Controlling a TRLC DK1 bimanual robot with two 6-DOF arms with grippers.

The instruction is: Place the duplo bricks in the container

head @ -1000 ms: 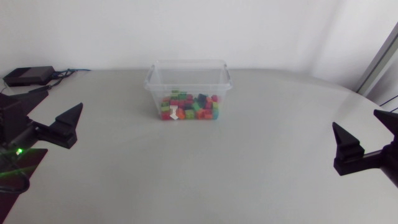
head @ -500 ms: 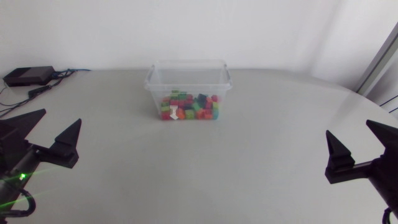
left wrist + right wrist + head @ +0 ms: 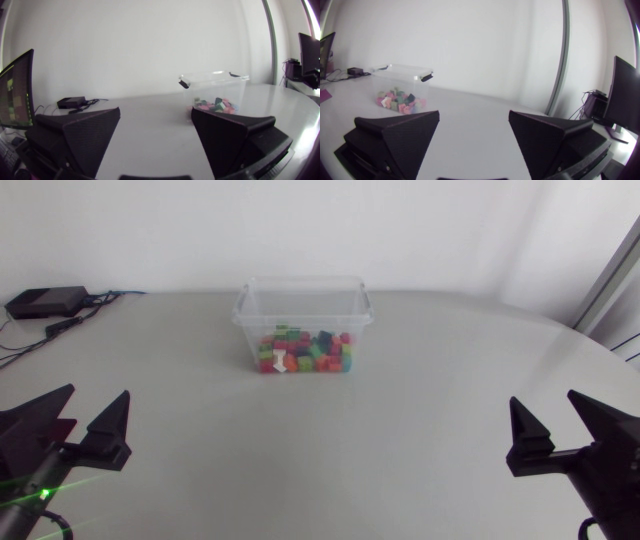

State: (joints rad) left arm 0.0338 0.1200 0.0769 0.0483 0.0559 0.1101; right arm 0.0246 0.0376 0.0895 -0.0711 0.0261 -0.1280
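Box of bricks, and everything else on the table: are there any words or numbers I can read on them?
No text can be read in any view.
container: clear plastic, no label shows.
duplo bricks: too small to show any print.
black box at the table's far corner: no readable mark.
left gripper and right gripper: plain matte black, no signs.
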